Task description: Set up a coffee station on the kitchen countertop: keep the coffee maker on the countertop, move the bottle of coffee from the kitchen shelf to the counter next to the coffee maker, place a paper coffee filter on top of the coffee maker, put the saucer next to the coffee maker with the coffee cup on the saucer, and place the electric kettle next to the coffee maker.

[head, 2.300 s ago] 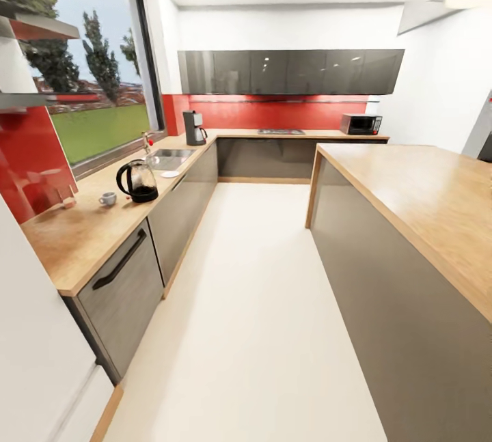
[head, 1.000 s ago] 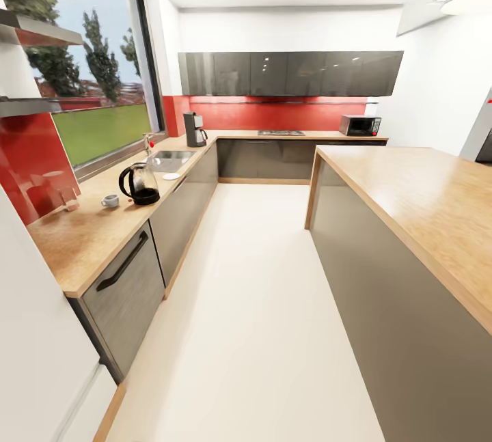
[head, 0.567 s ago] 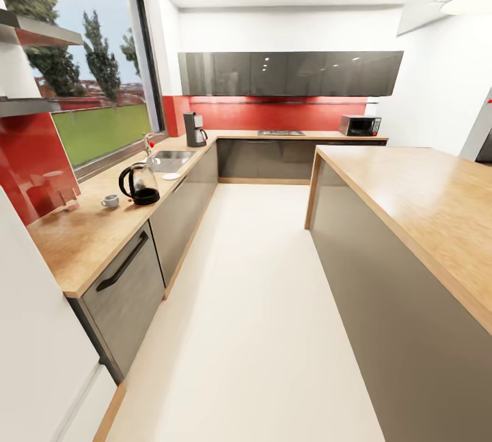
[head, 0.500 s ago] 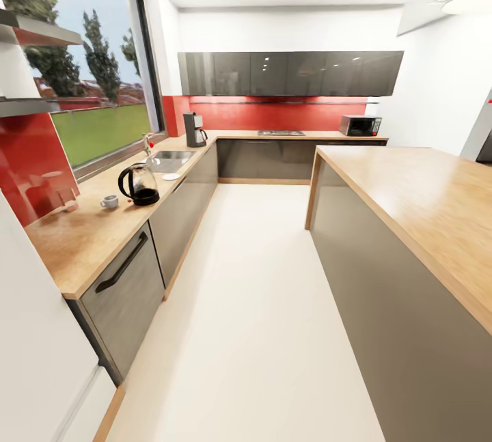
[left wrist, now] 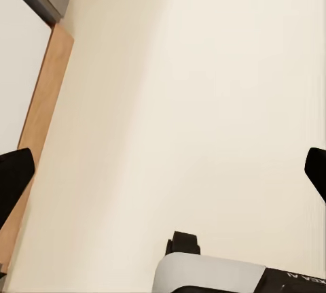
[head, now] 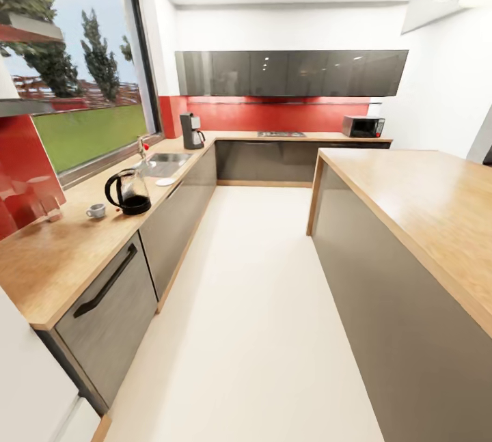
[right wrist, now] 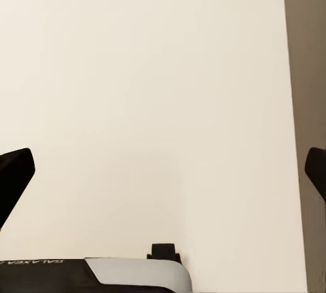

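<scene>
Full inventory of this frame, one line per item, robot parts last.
Black drip coffee maker: 1, far corner of the wooden L-shaped countertop.
Glass electric kettle with black base: 1, countertop, short of the sink.
Small white coffee cup: 1, beside the kettle.
White saucer: 1, by the steel sink.
Black microwave: 1, back counter.
Wooden-topped island: 1, right.
Left claw: black, open, over cream floor.
Right claw: black, open, over floor.
</scene>
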### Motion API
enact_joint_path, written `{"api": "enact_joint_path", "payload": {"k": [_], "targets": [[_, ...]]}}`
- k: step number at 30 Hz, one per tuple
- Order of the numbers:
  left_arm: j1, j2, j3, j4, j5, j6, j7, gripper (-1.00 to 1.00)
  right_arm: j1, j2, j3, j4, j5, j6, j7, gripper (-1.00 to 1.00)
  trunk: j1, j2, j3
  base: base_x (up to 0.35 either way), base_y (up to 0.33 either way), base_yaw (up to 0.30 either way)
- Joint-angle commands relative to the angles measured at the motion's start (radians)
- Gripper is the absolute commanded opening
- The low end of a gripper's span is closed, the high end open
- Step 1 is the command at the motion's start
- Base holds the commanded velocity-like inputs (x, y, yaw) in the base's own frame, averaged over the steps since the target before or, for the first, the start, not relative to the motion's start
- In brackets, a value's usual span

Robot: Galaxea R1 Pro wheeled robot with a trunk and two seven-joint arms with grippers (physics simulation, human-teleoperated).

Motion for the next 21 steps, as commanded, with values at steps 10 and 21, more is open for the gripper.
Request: {"api": "enact_joint_path", "payload": {"k": [10, 21], "targets": [[-0.001, 0.000, 0.000, 0.001, 0.004, -0.004, 0.001, 1.00, -0.001, 0.000, 0.000, 0.000, -0.003, -0.003, 0.000, 1.00, 0.001, -0.002, -0.002, 0.336, -0.084, 0.000], [-0.001, 0.000, 0.000, 0.001, 0.004, -0.004, 0.002, 1.00, -0.001, 0.000, 0.000, 0.000, -0.003, -0.003, -0.003, 1.00, 0.001, -0.002, -0.002, 0.336, -0.085, 0.045]]}}
